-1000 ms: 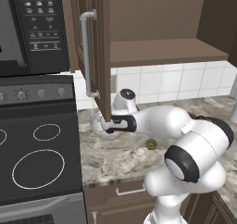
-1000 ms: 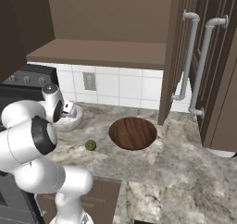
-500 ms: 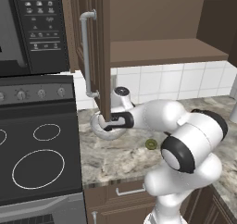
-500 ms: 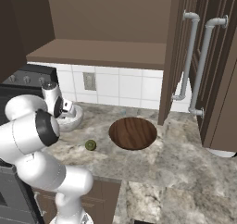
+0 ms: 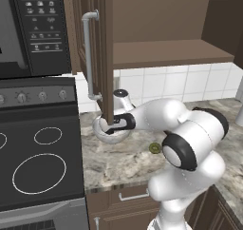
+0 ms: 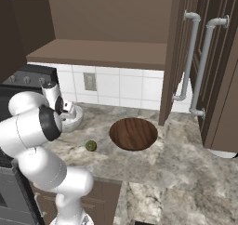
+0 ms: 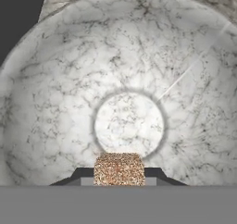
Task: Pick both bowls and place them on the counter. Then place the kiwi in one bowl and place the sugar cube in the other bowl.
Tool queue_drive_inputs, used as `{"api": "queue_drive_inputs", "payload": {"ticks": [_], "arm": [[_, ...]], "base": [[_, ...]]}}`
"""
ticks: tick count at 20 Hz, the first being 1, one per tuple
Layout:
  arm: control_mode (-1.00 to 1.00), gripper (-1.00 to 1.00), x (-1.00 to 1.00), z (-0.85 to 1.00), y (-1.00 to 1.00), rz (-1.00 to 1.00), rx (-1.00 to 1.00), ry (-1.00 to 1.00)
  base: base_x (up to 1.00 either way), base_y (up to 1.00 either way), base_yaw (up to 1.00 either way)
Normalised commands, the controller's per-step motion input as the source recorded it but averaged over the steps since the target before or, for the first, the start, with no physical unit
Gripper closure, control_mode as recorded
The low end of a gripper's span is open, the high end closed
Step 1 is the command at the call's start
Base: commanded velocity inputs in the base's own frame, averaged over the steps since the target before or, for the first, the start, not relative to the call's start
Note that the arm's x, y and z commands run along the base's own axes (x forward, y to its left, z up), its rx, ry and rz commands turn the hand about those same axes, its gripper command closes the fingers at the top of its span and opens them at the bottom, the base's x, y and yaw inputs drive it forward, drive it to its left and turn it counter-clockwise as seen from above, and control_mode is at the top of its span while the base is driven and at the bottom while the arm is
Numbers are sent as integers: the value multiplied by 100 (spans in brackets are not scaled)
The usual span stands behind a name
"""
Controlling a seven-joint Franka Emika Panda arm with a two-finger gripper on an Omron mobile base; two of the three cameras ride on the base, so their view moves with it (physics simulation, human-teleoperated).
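Tan and grainy, the sugar cube (image 7: 119, 169) sits pinched between the fingers (image 7: 119, 174), right over the marbled bowl (image 7: 125, 93) on the surface (image 6: 153, 163). Next, I'd say, they part and drop it in. Further off lie the kiwi (image 6: 90, 146) and wooden bowl (image 6: 133, 133). No readable writing.
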Motion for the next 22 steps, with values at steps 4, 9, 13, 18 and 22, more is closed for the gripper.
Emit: {"api": "queue_drive_inputs", "payload": {"ticks": [4, 9, 13, 18, 22], "arm": [[-100, 100, 0, -14, 0, 1, -2, 1], [-100, 100, 0, -9, 0, 0, -1, 0], [-100, 100, 0, -7, 0, 0, 0, 0], [-100, 100, 3, -7, 0, 0, 0, 0], [-100, 100, 9, -5, 0, 0, 0, 0]], "base": [[0, 0, 0], [0, 0, 0], [0, 0, 0], [0, 0, 0], [0, 0, 0]]}}
